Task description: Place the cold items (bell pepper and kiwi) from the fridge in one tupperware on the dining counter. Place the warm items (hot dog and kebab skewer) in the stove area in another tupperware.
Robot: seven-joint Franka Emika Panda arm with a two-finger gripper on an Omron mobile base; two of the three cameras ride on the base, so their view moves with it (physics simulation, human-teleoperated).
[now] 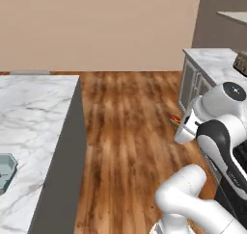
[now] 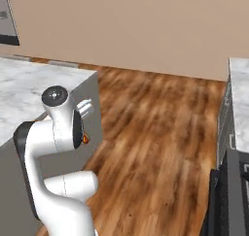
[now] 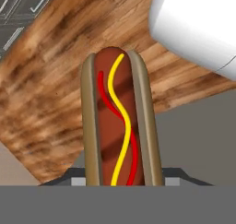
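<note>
At the far left, a grey tupperware (image 1: 6,173) is seen on the marble surface (image 1: 34,112). Further right, over the wooden floor (image 1: 130,132), the hot dog (image 3: 120,126) is held gripped in the claw (image 3: 122,179). The carrying step is judged under way; next, the hot dog must be brought above that tupperware and released.

floor (image 1: 130,132) – wood planks, streaked grain, soft sheen | dining counter (image 1: 34,112) – white marble with grey veins, polished; side panel matt grey | tupperware (image 1: 6,173) – pale grey-green plastic, smooth | hot dog (image 3: 120,126) – tan matt bun, glossy brown sausage, shiny red and yellow sauce lines
</note>
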